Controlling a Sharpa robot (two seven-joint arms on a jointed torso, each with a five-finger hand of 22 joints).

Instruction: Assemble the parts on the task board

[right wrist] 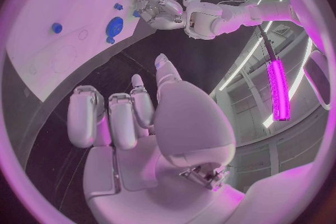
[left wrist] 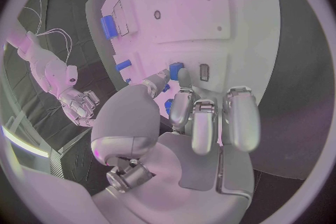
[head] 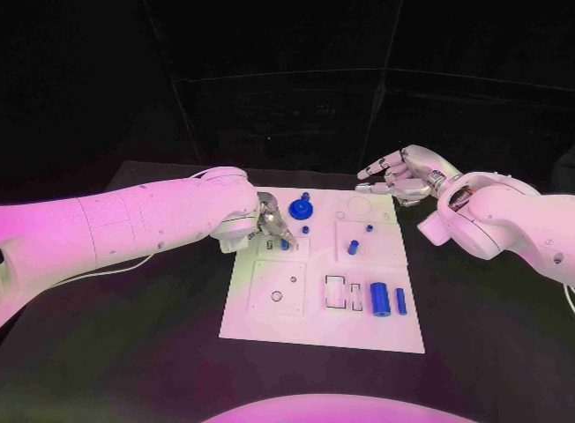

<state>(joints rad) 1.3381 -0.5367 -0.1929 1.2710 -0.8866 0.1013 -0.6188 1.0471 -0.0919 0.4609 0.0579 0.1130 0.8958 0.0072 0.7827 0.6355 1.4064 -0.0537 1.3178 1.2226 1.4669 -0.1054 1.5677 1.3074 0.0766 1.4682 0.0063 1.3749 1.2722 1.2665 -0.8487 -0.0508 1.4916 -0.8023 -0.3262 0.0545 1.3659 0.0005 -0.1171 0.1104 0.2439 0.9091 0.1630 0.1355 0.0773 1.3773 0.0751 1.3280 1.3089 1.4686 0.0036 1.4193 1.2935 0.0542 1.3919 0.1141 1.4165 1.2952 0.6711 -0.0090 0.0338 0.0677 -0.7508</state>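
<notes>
Several blue parts [head: 380, 298] lie across the task board [head: 324, 333] in the head view; the left hand [head: 265, 227] sits at its far-left area, the right hand [head: 399, 179] hovers off the far-right corner, fingers curled, holding nothing. Left wrist view: fingertips close on a small blue part [left wrist: 176, 70], though an actual pinch cannot be confirmed; advise slow, vertical seating. Right wrist view: fingers [right wrist: 112, 120] bunched together and empty, well apart from the blue round part [right wrist: 114, 27].

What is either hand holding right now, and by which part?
The left hand pinches a small blue part at the task board; which end it grips cannot be told. The right hand holds nothing, fingers curled beyond the board's far edge.
</notes>
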